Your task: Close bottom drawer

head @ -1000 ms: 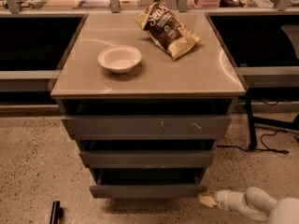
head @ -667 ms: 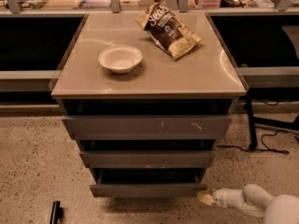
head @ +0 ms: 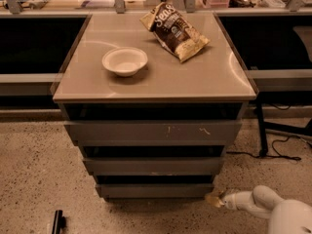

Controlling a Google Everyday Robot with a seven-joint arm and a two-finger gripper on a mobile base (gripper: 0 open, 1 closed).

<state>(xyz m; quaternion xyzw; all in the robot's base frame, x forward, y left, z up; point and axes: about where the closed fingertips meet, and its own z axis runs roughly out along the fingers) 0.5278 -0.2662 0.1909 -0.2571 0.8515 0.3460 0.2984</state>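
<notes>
The bottom drawer (head: 155, 190) is the narrowest, lowest grey-brown front of the three-drawer cabinet, plain and unmarked, pulled out a little with a dark gap above it. My gripper (head: 214, 199) is at floor level just off the drawer front's right end, on a white arm (head: 265, 206) coming in from the lower right. The tip is yellowish and very close to the drawer's right corner.
Above are the mid-width drawer (head: 153, 165) and the widest scratched drawer (head: 153, 132), both pulled out. A white bowl (head: 125, 61) and a chip bag (head: 175, 30) lie on the cabinet top (head: 204, 79). Cables and a black stand (head: 265, 140) are right; a dark object (head: 58, 222) lies on the floor.
My gripper and arm have shifted slightly forward, still at the bottom drawer's right corner. The bottom drawer has moved further in; the other drawers have not visibly moved.
</notes>
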